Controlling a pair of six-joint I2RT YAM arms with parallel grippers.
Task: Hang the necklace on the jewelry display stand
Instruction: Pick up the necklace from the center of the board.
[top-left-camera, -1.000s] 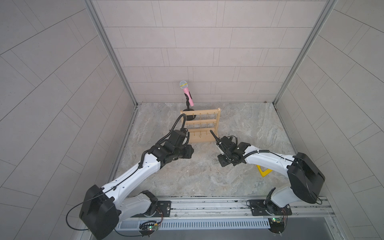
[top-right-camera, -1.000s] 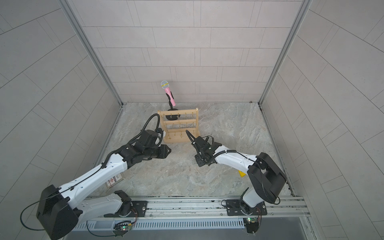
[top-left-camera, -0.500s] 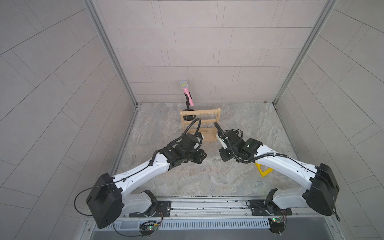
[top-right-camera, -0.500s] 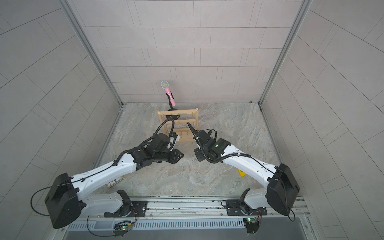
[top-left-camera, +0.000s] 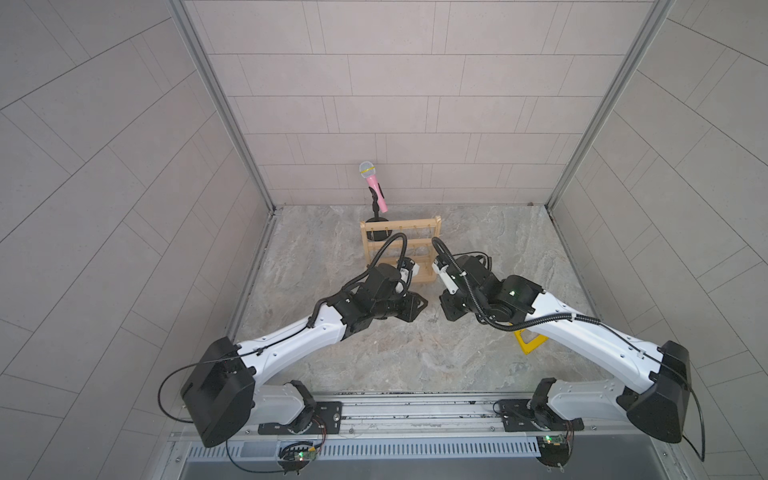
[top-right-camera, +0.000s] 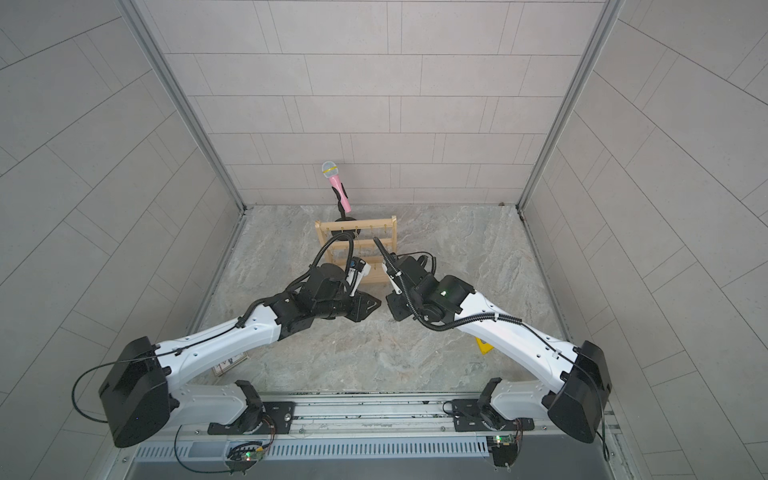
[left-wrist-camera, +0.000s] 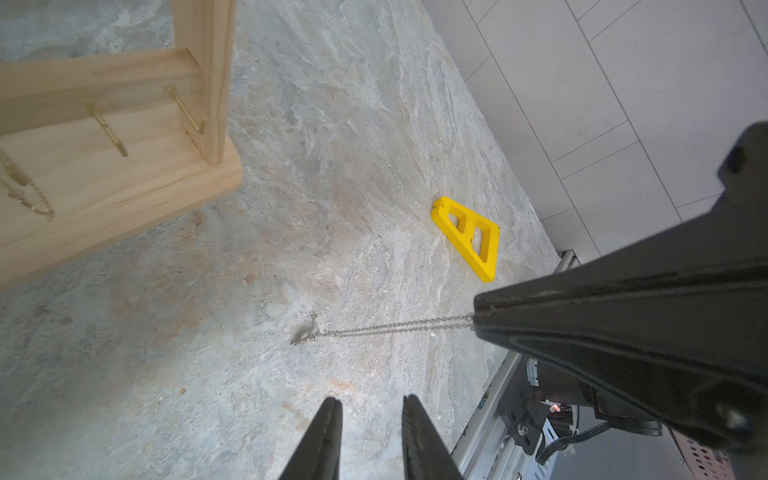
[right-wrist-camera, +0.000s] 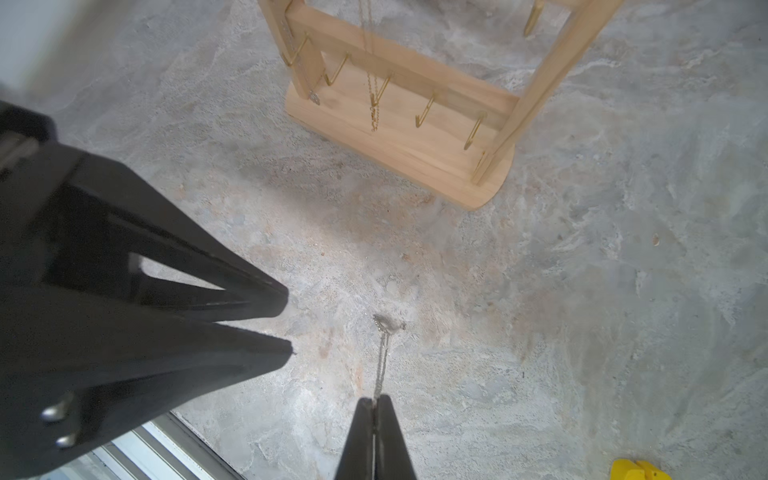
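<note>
A thin silver necklace hangs from my right gripper, which is shut on its chain. Its pendant dangles low over the marble table; whether it touches the table I cannot tell. My left gripper is open and empty. It points at the right gripper from close by, tip to tip in both top views. The jewelry display stand, light wood with brass hooks, stands just behind both grippers. A gold chain hangs on the stand.
A pink microphone on a black stand sits behind the rack near the back wall. A yellow triangular piece lies on the table under the right forearm. Tiled walls close in the left, right and back sides.
The left gripper has moved right, close to the right gripper. The right arm has risen and swung its elbow out to the right, its gripper staying near the same spot and still shut.
</note>
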